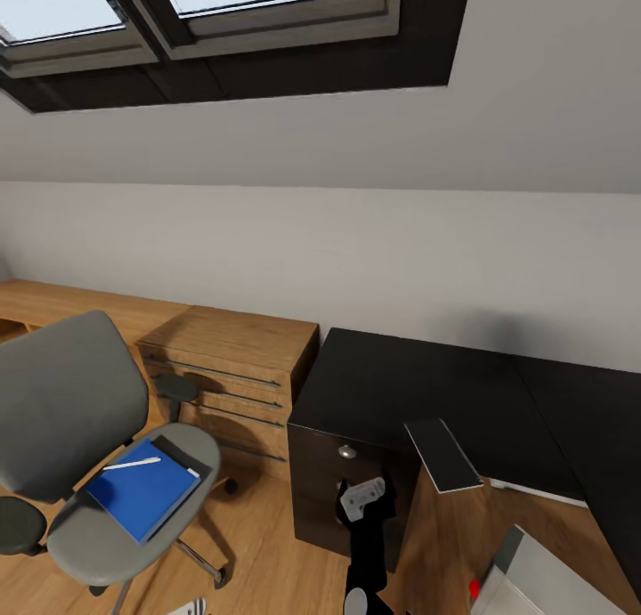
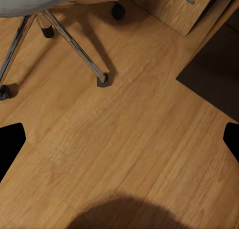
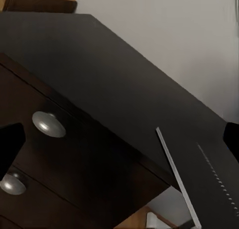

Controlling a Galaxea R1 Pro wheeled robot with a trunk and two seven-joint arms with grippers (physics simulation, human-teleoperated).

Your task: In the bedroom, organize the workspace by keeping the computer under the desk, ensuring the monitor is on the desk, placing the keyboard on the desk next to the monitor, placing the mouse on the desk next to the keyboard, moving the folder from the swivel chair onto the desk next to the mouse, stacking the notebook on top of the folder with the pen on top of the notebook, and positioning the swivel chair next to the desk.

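Computer cut by frame edge; notebook mostly under folder.

The long black desk looks matt and smooth, its round drawer knob brushed silver metal. The grey padded swivel chair has cloth-like upholstery and glossy chrome legs. The warm plank floor shows wood grain.

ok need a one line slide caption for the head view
Blue folder and pen on swivel chair beside black desk.

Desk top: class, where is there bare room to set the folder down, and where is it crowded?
Bare: the desk top from its chest-side edge to the wall. Crowded: its front edge, where the keyboard overhangs. The folder lies on the chair.
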